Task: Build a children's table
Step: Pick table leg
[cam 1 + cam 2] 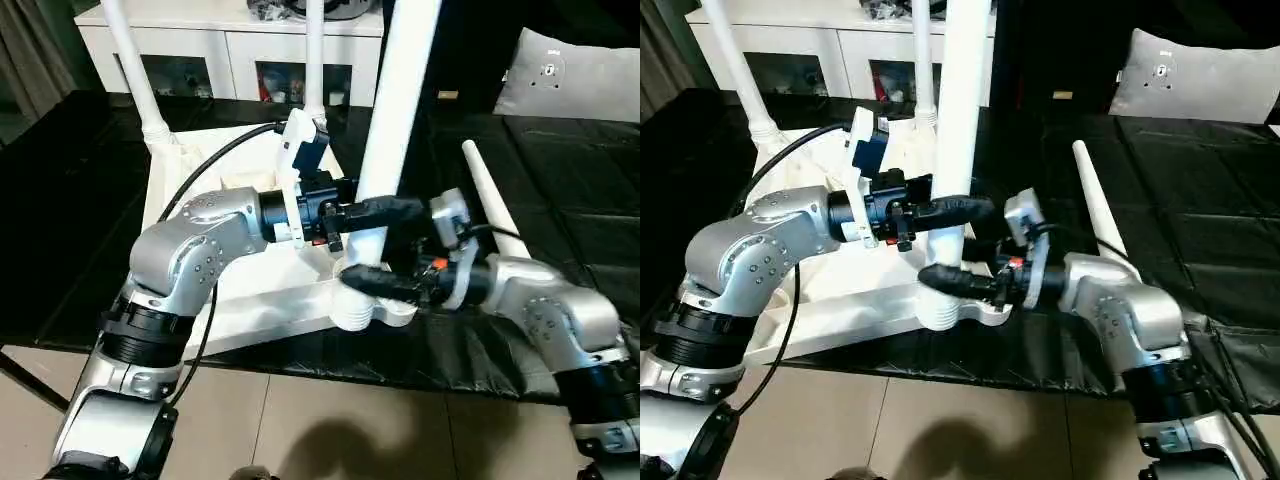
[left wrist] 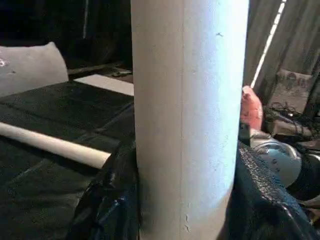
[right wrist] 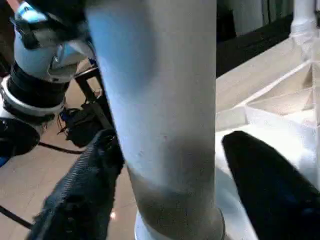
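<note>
The children's table top (image 1: 250,295) lies upside down on a black mat. Two white legs (image 1: 130,60) (image 1: 314,60) stand in its far corners. A third leg (image 1: 400,100) is held upright at the near right corner, not yet in the socket (image 1: 355,312). My left gripper (image 1: 385,212) is shut on this leg a little above the socket; its fingers (image 2: 110,200) press both sides. My right gripper (image 1: 365,278) straddles the leg's base from the right. One of its fingers (image 3: 80,195) lies against the leg and the other (image 3: 265,180) stands off it with a gap. A fourth leg (image 1: 490,200) lies loose on the mat.
A white low cabinet (image 1: 230,40) with glass doors stands behind the table top. A grey cushion (image 1: 580,80) lies at the far right. Pale floor tiles (image 1: 330,420) run along the mat's near edge.
</note>
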